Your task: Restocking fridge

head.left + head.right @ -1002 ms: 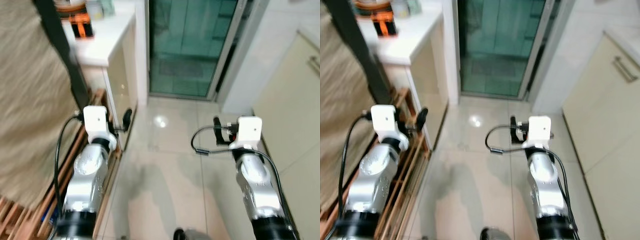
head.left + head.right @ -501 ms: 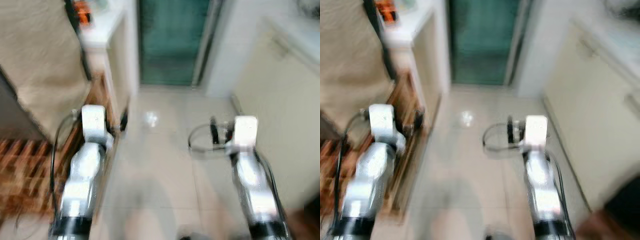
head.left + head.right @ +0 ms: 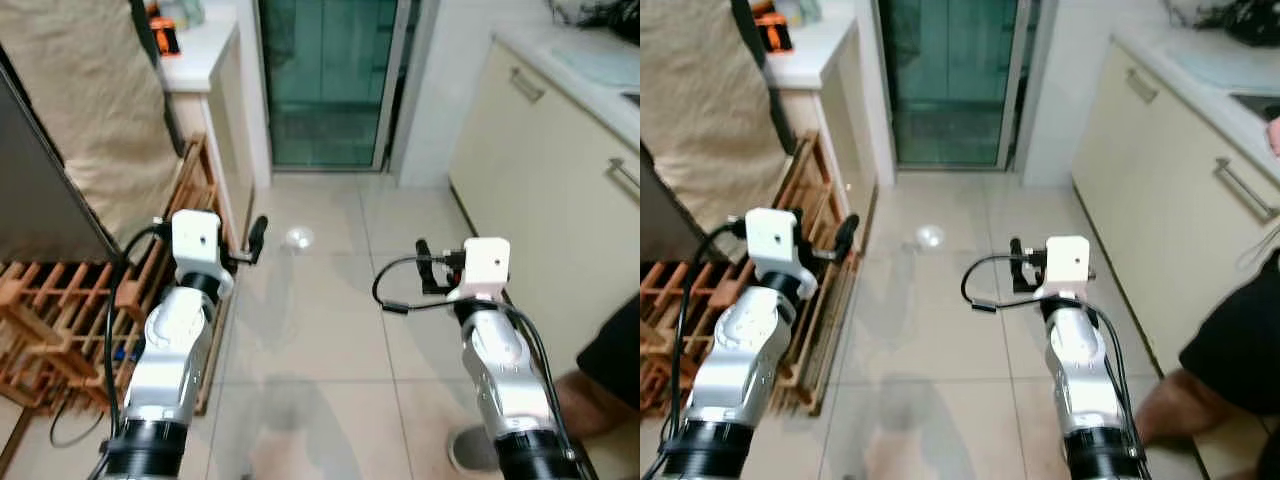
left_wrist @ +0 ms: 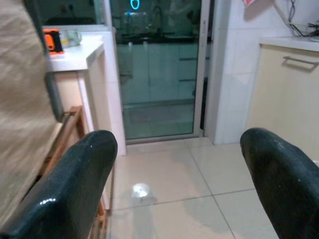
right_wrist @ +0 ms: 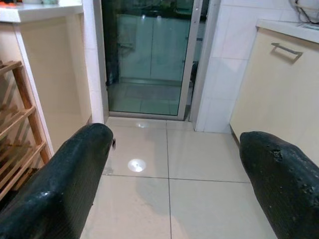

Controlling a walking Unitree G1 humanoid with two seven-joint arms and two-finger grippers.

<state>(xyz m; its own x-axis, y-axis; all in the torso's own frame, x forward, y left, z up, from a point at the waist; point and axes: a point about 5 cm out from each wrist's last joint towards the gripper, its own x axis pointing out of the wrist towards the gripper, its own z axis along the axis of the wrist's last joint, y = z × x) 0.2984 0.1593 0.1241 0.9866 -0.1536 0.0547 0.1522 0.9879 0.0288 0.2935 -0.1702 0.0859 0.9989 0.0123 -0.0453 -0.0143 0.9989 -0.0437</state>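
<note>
Gleaming glossy floor tiles (image 3: 330, 330), slatted wooden rack (image 3: 60, 320)

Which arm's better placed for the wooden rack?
Left. The left gripper is open and empty, hanging right beside the wooden rack; the right gripper, also open, is out over the floor tiles.

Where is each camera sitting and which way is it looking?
Left and right eye views: on the head, looking forward and down at the floor, glass door, wooden rack and cabinets; both silver arms show.
Left wrist view: along the open left hand toward the door; two black fingers show.
Right wrist view: along the open right hand, same heading; fingers show.
Shared: door, floor, light spot.
</note>
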